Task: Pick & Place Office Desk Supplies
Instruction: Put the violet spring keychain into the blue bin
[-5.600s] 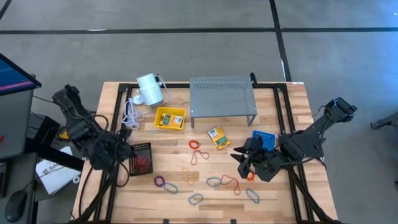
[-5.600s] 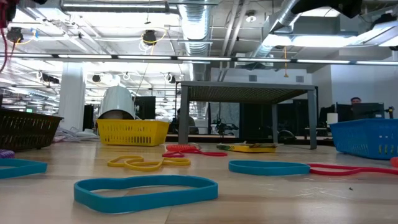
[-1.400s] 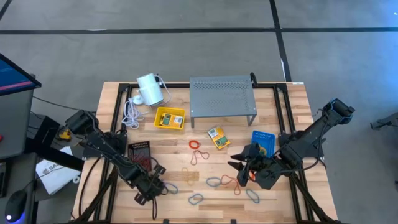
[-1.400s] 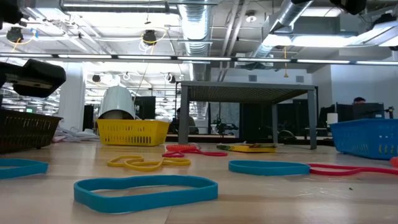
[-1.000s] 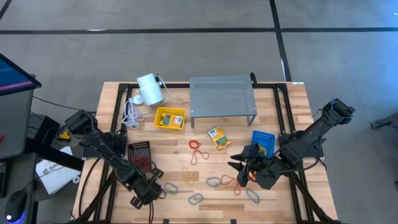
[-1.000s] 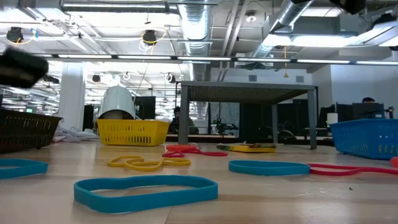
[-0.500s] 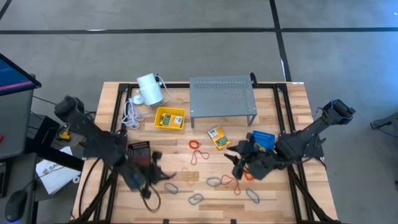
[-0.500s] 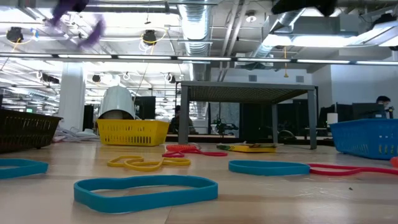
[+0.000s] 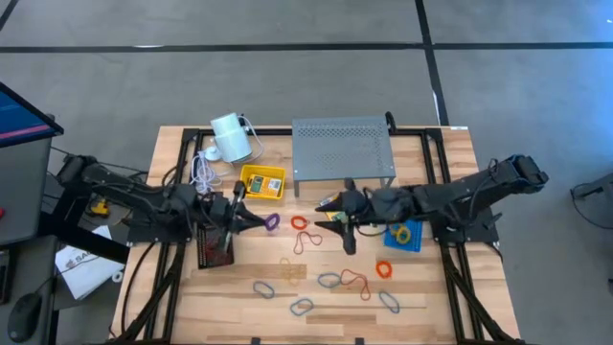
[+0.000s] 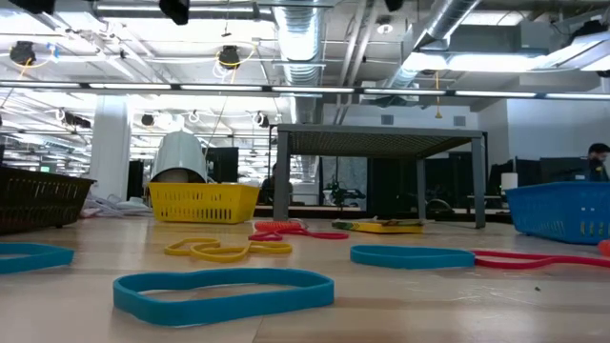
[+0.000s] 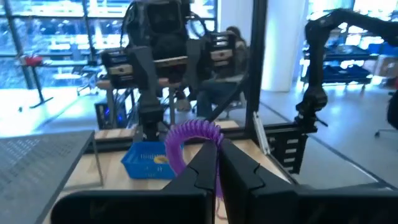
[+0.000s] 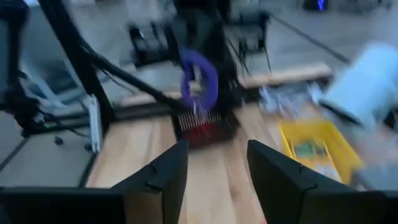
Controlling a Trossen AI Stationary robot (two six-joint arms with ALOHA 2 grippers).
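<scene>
Right of the black basket [image 9: 215,245] — left fingers [image 9: 251,221] have lifted purple band [image 9: 271,221].

Even, bright overhead light; ceiling lamps [image 10: 229,55] glare at twelve o'clock in the low view. The right wrist view is heavily motion-blurred; shadows on the tabletop [image 9: 450,297] stay soft.

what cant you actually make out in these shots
- Low view: neither gripper shows; only dark arm parts cut off by the top edge.
- High view: contents of the dark basket beyond something red, partly hidden by the left gripper and its arm.
- Right wrist view: motion blur smears the yellow bin; its contents are unreadable.
- High view: print on the crayon box is too small.
</scene>
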